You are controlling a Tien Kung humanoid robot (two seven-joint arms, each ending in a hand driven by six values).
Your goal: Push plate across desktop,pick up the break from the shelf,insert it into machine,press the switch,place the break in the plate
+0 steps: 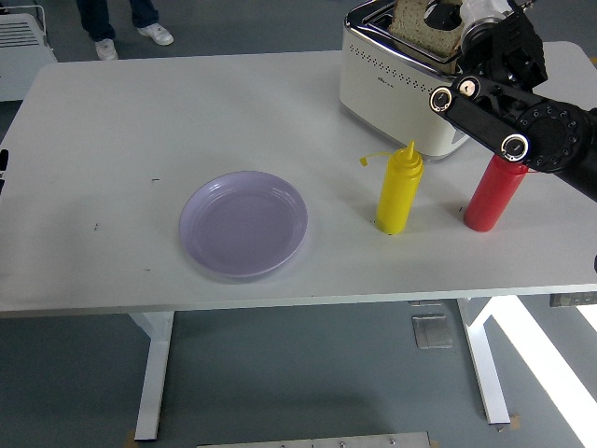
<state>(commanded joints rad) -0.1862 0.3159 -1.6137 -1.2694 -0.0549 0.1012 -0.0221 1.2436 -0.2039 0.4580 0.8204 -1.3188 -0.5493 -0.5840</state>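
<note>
White table (140, 112) on white legs over grey floor; a person's feet (126, 37) beyond the far edge. Lilac plate (243, 224) left of centre, empty. Yellow bottle (399, 189) and red bottle (494, 191) upright before cream toaster (392, 89). Right hand (466, 23) gripping bread slice (415, 23) in the toaster's slot, partly sunk
</note>
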